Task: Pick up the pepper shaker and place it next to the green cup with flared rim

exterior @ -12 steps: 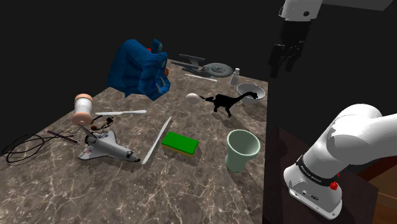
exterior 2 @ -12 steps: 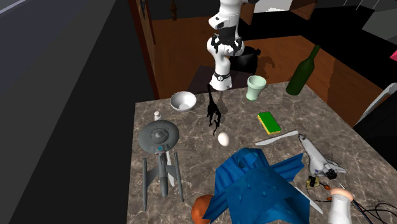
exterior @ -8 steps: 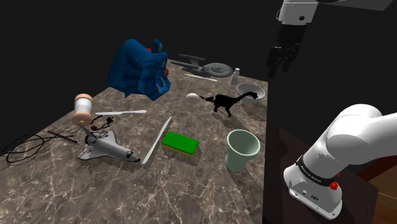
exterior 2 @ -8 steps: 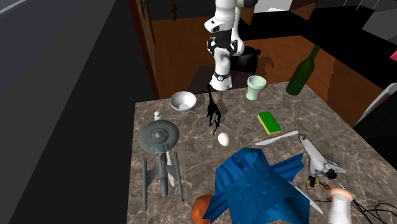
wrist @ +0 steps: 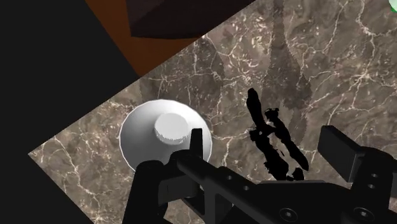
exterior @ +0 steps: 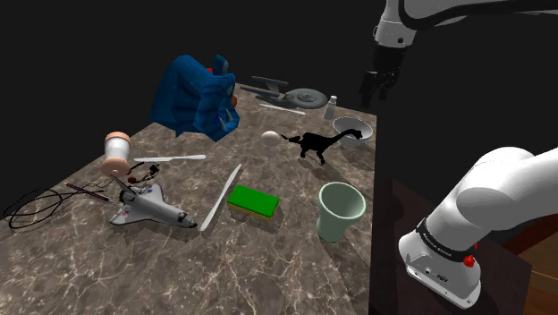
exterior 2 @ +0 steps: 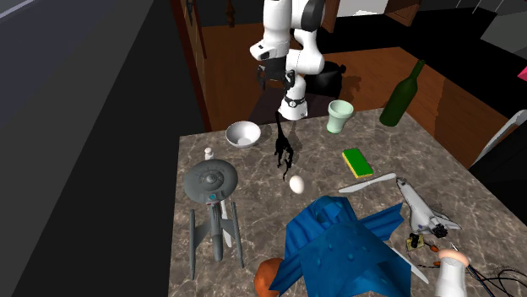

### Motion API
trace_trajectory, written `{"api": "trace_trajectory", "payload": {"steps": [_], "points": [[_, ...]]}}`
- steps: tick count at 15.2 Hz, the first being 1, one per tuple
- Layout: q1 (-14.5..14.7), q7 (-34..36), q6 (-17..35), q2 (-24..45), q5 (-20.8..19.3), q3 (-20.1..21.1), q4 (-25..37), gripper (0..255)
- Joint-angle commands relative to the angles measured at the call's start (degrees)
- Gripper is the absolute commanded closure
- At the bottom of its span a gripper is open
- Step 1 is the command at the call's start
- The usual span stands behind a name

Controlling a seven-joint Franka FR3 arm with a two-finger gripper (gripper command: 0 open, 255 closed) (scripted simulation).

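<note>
Spread and empty, the gripper (wrist: 264, 141) hangs above the white bowl (wrist: 162, 137). The pepper shaker (exterior: 330, 108), at the bowl's eleven o'clock in the shoulder view, seems slim. A skewed descent could topple it.

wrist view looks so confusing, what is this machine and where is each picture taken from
This is a white robot arm, drawn by a simulator. The shoulder view looks over the marble table from beside the arm; the second exterior view faces the arm across the table; the wrist view looks along the black gripper. Its fingers stand apart and hold nothing. Under it are a white bowl and a black animal figure. Also on the table: a small pale pepper shaker, a green cup, a green sponge, a toy shuttle and an egg.
</note>
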Motion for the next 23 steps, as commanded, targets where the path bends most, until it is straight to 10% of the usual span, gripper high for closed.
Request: {"api": "trace_trajectory", "payload": {"steps": [1, 12, 23], "points": [[-0.50, -2.08, 4.45, 3.35, -1.01, -1.59, 0.07, 0], [-1.78, -12.98, 21.75, 22.86, -1.31, -8.72, 8.06, 0], [-3.98, -26.14, 31.27, 45.02, 7.26, -12.22, 25.44, 0]]}}
